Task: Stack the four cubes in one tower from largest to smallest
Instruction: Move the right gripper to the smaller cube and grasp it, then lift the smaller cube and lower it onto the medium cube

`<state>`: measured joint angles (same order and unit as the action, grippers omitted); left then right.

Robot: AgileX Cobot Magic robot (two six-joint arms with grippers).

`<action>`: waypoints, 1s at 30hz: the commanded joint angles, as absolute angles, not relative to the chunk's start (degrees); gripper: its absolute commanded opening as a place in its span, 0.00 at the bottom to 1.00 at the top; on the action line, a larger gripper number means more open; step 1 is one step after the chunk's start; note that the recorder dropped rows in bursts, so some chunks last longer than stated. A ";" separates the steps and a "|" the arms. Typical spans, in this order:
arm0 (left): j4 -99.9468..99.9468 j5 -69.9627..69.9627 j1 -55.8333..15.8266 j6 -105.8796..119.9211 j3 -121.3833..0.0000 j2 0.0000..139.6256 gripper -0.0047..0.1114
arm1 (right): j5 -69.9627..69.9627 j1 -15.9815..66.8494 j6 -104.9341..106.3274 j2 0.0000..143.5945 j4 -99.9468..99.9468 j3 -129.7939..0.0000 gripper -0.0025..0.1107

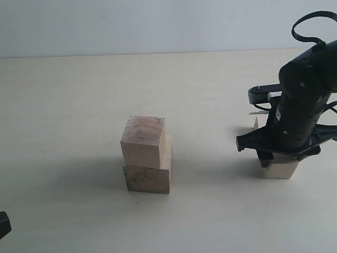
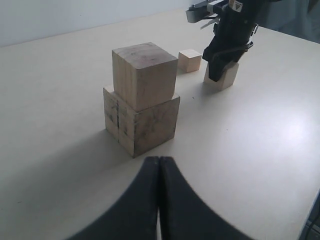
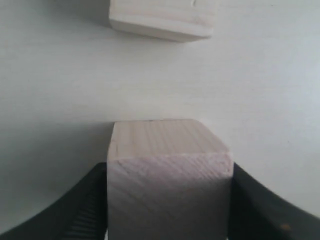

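Observation:
At the table's centre stands the tower: the second-largest cube (image 1: 142, 141) (image 2: 144, 72) sits a little askew on the largest cube (image 1: 147, 178) (image 2: 142, 122). To the right, my right gripper (image 1: 278, 158) (image 3: 170, 172) is shut on the third cube (image 1: 281, 169) (image 2: 225, 79) (image 3: 167, 170), one finger pressed against each side, and the cube's base is at the table. The smallest cube (image 2: 190, 60) (image 3: 160, 20) rests on the table just beyond it, mostly hidden behind the arm in the exterior view. My left gripper (image 2: 160, 161) is shut and empty, raised in front of the tower.
The pale tabletop (image 1: 68, 105) runs back to a light wall (image 1: 131, 26). Only a black tip of the left arm (image 1: 3, 225) shows at the exterior view's lower left corner. The right arm's black body (image 1: 303, 100) rises above the third cube.

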<state>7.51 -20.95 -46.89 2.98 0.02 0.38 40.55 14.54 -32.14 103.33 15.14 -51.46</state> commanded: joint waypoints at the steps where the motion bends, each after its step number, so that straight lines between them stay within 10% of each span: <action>1: 7.76 -20.45 -46.80 3.00 0.00 0.00 0.04 | 38.48 14.21 -27.47 103.00 13.65 -51.29 0.18; 17: 7.76 -20.45 -46.80 3.00 0.00 0.00 0.04 | 50.85 20.75 28.20 70.20 -2.74 -58.13 0.05; 30: 7.76 -20.45 -46.80 3.01 0.00 0.00 0.04 | 61.72 31.49 40.58 78.98 -15.95 -76.86 0.05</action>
<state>7.51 -20.95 -46.89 2.98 0.02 0.38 58.65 29.15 39.71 75.21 -16.48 -73.23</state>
